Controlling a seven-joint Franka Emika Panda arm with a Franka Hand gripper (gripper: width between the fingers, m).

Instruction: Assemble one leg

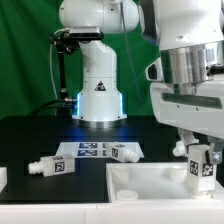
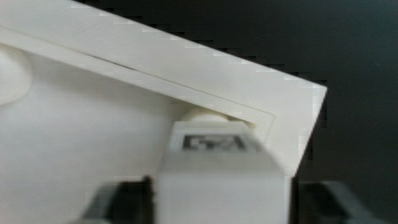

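My gripper (image 1: 199,158) is shut on a leg (image 1: 201,172), a chunky white post with square tags, held upright at the exterior view's right. It hangs over the right corner of the large flat white panel (image 1: 150,186). In the wrist view the leg (image 2: 222,165) sits between my dark fingers (image 2: 128,202), and its far end meets a corner socket (image 2: 210,117) of the panel (image 2: 107,110). I cannot tell whether it is seated. Three more legs lie on the black table, one at the left (image 1: 52,166), one near the middle (image 1: 125,152) and one behind the gripper.
The marker board (image 1: 88,150) lies flat behind the panel, in front of the robot base (image 1: 97,95). A white part (image 1: 3,178) shows at the left edge. A green curtain hangs behind.
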